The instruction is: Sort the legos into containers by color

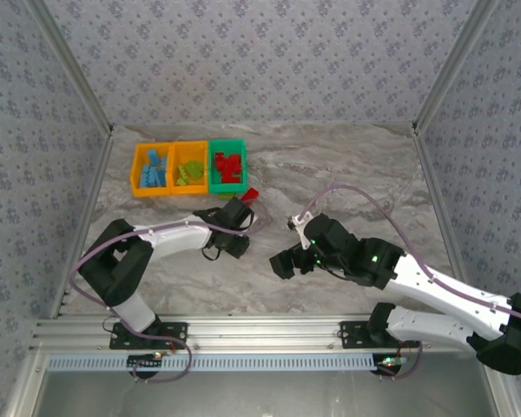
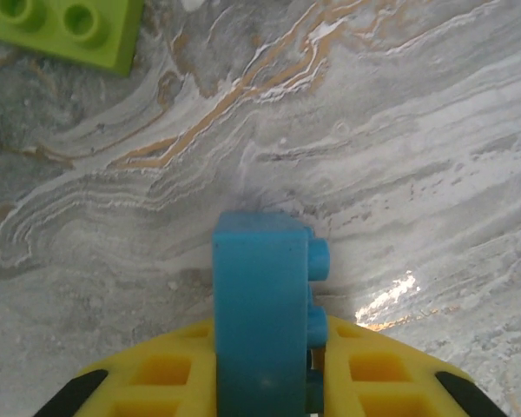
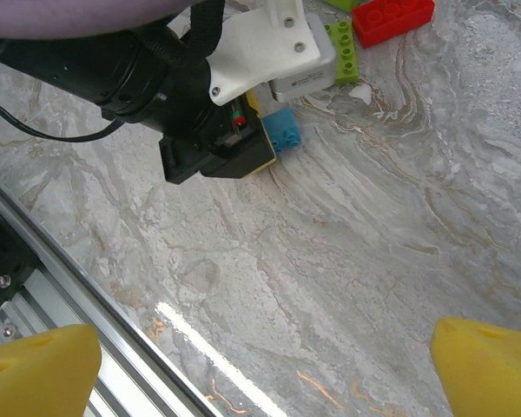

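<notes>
My left gripper (image 2: 265, 382) is shut on a blue lego (image 2: 260, 295), which stands on edge between the yellow pads with its studs facing right, just over the marble table. In the right wrist view the same blue lego (image 3: 282, 130) pokes out of the left gripper. A lime lego (image 2: 65, 26) lies loose a little beyond it, and a red lego (image 3: 392, 17) lies further on. The three joined containers (image 1: 190, 145) sit at the back left: blue bricks in the left orange one, lime in the middle orange one, red in the green one. My right gripper (image 3: 260, 382) is open over bare table.
The left arm (image 1: 169, 233) reaches down to the blue lego it grips in front of the containers. The right arm (image 1: 417, 282) lies across the right half of the table. A metal rail (image 1: 269, 328) runs along the near edge, and patterned walls close in the sides.
</notes>
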### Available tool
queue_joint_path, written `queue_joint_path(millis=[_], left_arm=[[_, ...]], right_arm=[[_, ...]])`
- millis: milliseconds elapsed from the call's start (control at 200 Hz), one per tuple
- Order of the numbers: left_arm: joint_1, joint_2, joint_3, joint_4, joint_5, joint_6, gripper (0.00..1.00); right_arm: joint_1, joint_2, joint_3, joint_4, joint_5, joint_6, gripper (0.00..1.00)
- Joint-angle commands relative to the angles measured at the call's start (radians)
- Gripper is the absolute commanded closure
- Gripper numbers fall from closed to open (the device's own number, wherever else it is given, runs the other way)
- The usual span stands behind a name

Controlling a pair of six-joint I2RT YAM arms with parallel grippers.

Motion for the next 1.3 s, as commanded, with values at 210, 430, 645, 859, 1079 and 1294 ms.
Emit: queue_joint_path(millis=[210, 430, 645, 859, 1079, 1294], left_arm=[[0.067, -0.203, -0.039, 0.088, -0.031, -0.101, 0.81], [0.367, -0.339, -0.016, 0.165, -0.084, -0.215, 0.80], [0.624, -0.126, 0.191, 0.152, -0.184, -0.169, 0.80], [0.726, 0.097, 0.467, 0.069, -0.194, -0.129, 0.77], [0.778, 0.262, 0.694, -0.090, -0.127, -0.074, 0.60], [0.770, 0.065, 0.530, 0.019, -0.010, -0.189, 0.56]], right_arm=[[0.008, 0.007, 0.014, 0.068, 0.011, 0.020, 0.00], [-0.002, 0.007, 0.013, 0.072, 0.063, 0.038, 0.00], [-0.018, 0.003, 0.012, 0.061, 0.061, 0.050, 0.00], [-0.023, -0.021, 0.000, 0.024, 0.056, 0.064, 0.00], [-0.025, -0.082, -0.034, 0.014, 0.064, 0.090, 0.00], [-0.054, -0.063, -0.040, 0.050, 0.080, 0.095, 0.00]])
